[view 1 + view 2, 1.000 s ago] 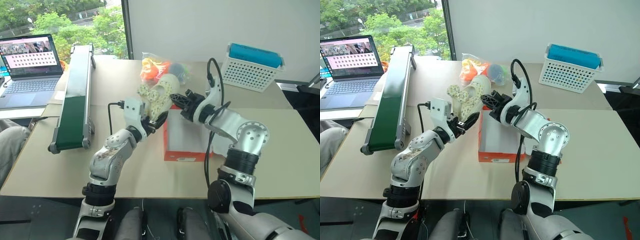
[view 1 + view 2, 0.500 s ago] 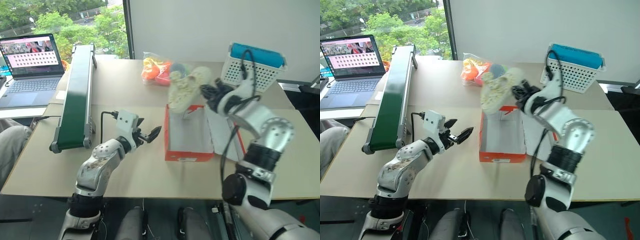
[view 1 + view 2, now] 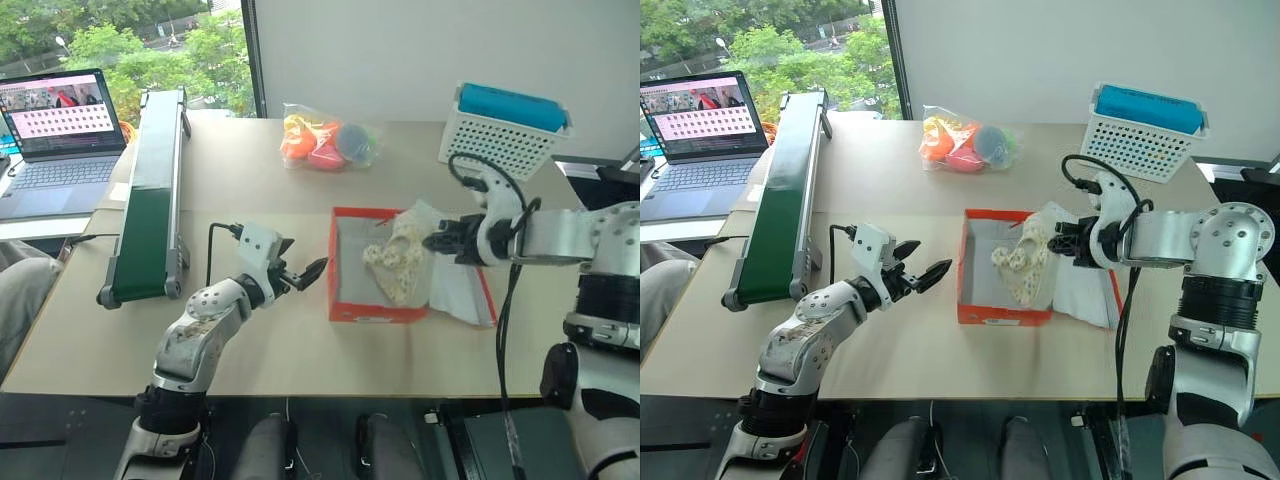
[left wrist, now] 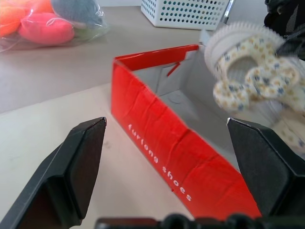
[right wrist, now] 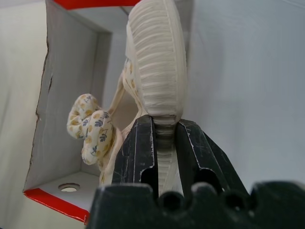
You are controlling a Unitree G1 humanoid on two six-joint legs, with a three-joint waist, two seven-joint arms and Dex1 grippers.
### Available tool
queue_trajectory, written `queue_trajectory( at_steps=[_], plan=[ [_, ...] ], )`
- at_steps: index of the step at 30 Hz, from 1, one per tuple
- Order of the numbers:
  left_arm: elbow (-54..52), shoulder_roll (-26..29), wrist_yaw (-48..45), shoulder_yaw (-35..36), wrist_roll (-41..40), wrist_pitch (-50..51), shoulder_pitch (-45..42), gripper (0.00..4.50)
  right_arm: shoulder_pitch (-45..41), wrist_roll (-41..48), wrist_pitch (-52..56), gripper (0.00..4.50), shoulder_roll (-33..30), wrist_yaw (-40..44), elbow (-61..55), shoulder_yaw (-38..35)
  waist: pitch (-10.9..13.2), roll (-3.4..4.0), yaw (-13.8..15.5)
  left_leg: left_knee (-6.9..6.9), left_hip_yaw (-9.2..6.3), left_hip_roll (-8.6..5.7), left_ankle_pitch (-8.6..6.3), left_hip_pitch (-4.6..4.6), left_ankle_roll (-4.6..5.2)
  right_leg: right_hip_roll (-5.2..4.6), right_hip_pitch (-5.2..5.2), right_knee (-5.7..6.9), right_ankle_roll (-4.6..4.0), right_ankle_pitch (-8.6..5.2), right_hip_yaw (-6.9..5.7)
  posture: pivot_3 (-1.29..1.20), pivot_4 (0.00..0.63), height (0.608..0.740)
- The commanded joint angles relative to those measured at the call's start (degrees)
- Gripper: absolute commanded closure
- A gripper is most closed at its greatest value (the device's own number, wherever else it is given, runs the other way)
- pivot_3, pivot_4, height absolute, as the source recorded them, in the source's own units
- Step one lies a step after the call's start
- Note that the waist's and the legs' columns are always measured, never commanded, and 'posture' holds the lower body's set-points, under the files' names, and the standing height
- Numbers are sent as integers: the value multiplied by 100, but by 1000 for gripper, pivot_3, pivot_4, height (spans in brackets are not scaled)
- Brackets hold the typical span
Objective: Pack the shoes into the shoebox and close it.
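Note:
The red shoebox [image 3: 378, 305] lies open in the middle of the table, white inside, with its lid [image 3: 460, 295] folded flat to the right. My right gripper [image 3: 432, 241] is shut on the ribbed sole edge of the cream dotted shoes [image 3: 398, 262], which hang tilted over the box's right half and reach down into it. The right wrist view shows the fingers [image 5: 138, 148] pinching the sole [image 5: 155, 62], with a dotted bow [image 5: 90, 126] to their left. My left gripper [image 3: 302, 258] stands open and holds nothing, just left of the box's red wall [image 4: 162, 148].
A green conveyor [image 3: 150, 190] runs along the left side, with a laptop [image 3: 60, 130] beyond it. A clear bag of orange and pink toys [image 3: 325, 140] lies behind the box. A white perforated basket [image 3: 505, 135] stands at the back right.
My right gripper swung the shoes from above the box's far end down and to the right, into the open box. My left gripper drew back from the shoes and opened wider.

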Motion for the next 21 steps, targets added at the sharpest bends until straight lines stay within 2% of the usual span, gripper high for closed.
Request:
queue_trajectory(
  at_steps=[1,4,9,10,17,18,21],
  plan=[
    [-292,-18,29,36,-31,-74,29,161,69,-932,-145,4145,-130,776,52,640,0,0,1,0,0,0,0,0,0,0,0,1,0,0,0,0,150,708],
    [-343,11,81,112,-38,-31,35,161,86,-1575,-518,4145,-22,1368,358,980,0,0,13,1,-1,0,0,0,0,0,0,1,0,0,-1,0,150,708],
    [-448,46,152,183,-52,29,61,161,59,-2351,-899,4145,144,2028,715,1134,-6,-9,41,7,-3,2,0,1,0,1,5,0,1,0,-3,0,150,708],
    [-463,46,159,190,-51,39,70,0,56,-2487,-950,3276,163,2123,751,1135,-7,-11,40,10,-3,3,0,2,0,1,8,0,3,2,-3,0,150,708],
    [-454,41,177,198,-39,49,70,0,-175,-3161,-1085,914,336,2665,572,1110,-11,-15,42,6,-2,6,1,8,1,3,6,-2,4,2,1,0,150,708],
    [-439,39,169,191,-39,44,54,0,-280,-3232,-1087,711,358,2706,436,1105,-11,-15,43,5,-2,5,1,5,0,3,3,-1,4,3,0,0,150,708],
    [-380,40,145,188,-39,29,-6,0,-520,-3612,-1353,711,264,2862,-26,1336,-9,-12,39,5,3,3,1,-3,1,2,-4,-2,4,3,2,0,150,708]
  ],
)
